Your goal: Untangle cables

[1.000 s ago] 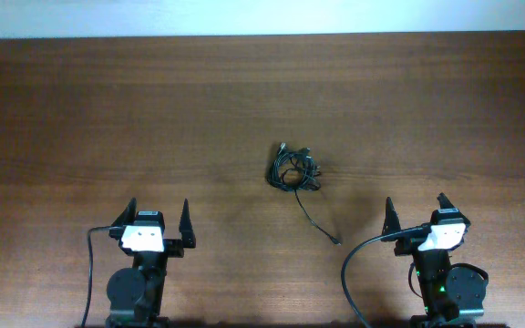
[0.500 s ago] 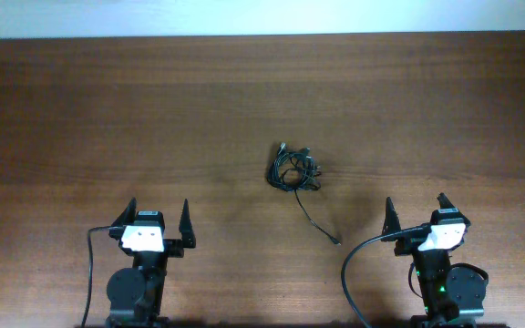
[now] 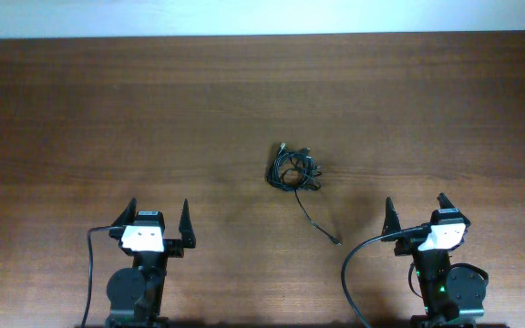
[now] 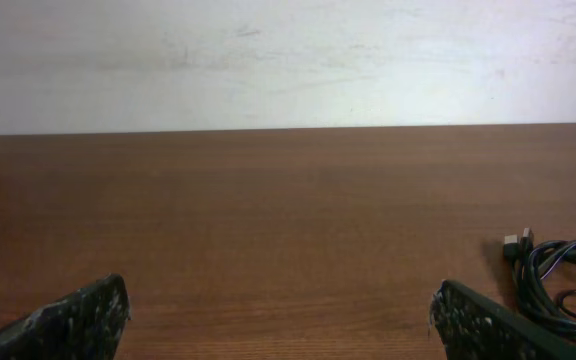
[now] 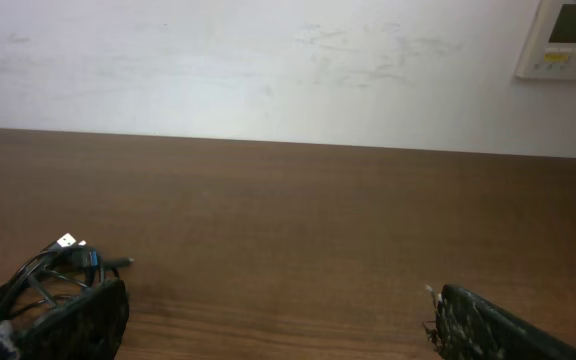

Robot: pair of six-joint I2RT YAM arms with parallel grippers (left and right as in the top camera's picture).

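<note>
**Mid-bench: cables knotted, both pincers idle**

Near the middle of the bench (image 3: 108,109) the cables (image 3: 294,170) lie as one small clump, with a single loose tail (image 3: 317,223) trailing toward my right side. My left pincer (image 3: 160,219) and right pincer (image 3: 415,210) sit at the near edge, well apart from the clump — both spread wide, holding nothing. Recommended: one pincer pins the knot's body while the other takes the loose tail and draws it out slowly, low to the bench. Overhead alone shows the tail's full run; the right wrist view shows pale plug ends (image 5: 66,241) atop the clump — hard to read from above.
</note>
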